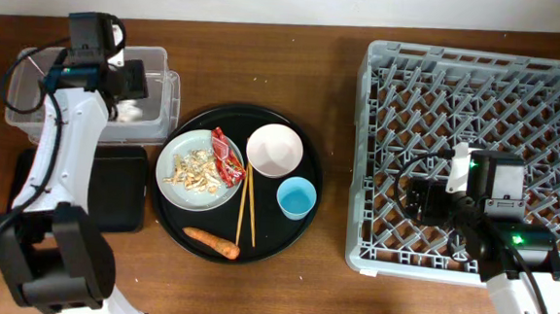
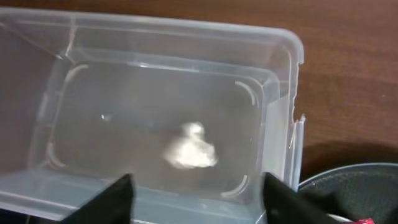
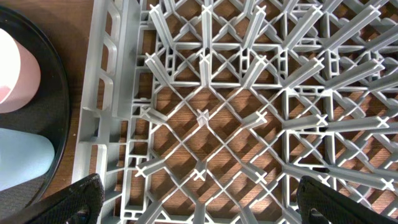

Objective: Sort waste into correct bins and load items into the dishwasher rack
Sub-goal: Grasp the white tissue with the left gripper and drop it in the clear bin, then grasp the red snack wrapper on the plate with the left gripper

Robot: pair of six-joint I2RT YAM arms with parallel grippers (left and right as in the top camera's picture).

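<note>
My left gripper (image 2: 196, 199) is open and empty above the clear tub (image 1: 163, 87), where the white crumpled tissue (image 2: 189, 148) is falling towards the bottom. It also shows in the overhead view (image 1: 134, 80). The flat black tray (image 1: 112, 188) lies in front of the tub. On the round black tray (image 1: 295, 231) are the grey plate (image 1: 178, 156) with beige food scraps (image 1: 194, 169), the red wrapper (image 1: 226, 157), the white bowl (image 1: 275, 150), the light-blue cup (image 1: 296, 197), the chopsticks (image 1: 246, 208) and the carrot (image 1: 211, 240). My right gripper (image 3: 199, 199) is open and empty over the grey dishwasher rack (image 1: 479, 82).
The rack's left wall (image 3: 102, 106) stands between my right gripper and the round black tray (image 3: 56, 81). The bowl (image 3: 15, 68) and cup (image 3: 22, 162) show at the left edge of the right wrist view. Bare brown table lies around the trays.
</note>
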